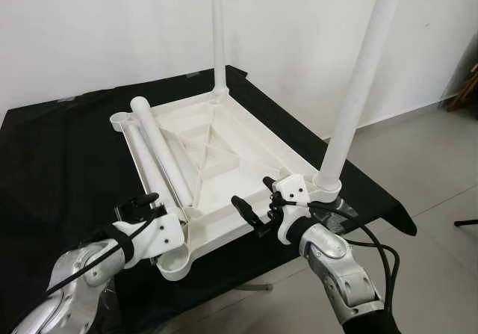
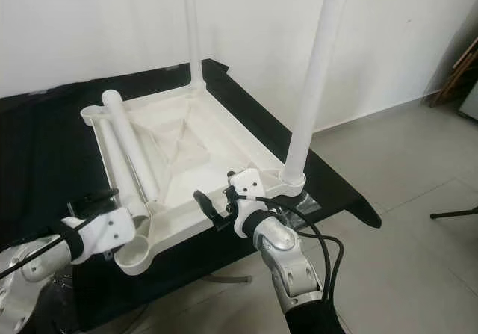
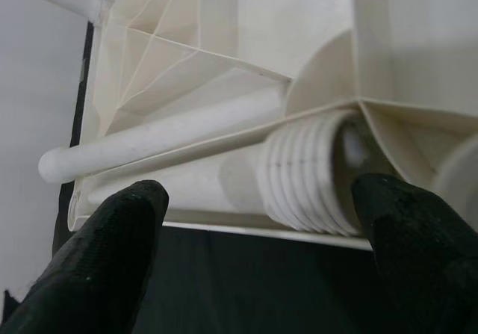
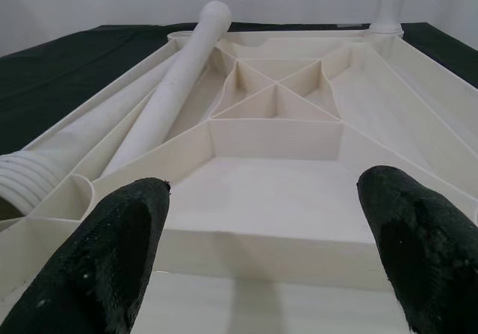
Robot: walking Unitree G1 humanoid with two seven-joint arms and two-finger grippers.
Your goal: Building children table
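Tabletop (image 1: 224, 162) lies upside down on black cloth (image 1: 60, 147). Two legs are screwed in upright: far corner at 12 o'clock (image 1: 218, 35), near-right corner at 3 o'clock (image 1: 358, 80). Two loose legs (image 1: 160, 151) lie inside the tray at 10 o'clock.

Left gripper (image 3: 261, 222) is wide open, straddling a loose leg's threaded end (image 3: 306, 173), nothing gripped. Right gripper (image 4: 272, 222) is wide open at the near rim, empty.

Judged: hollow plastic, light, stiff, smooth and slippery. Leg best gripped on the shaft just past the threads.
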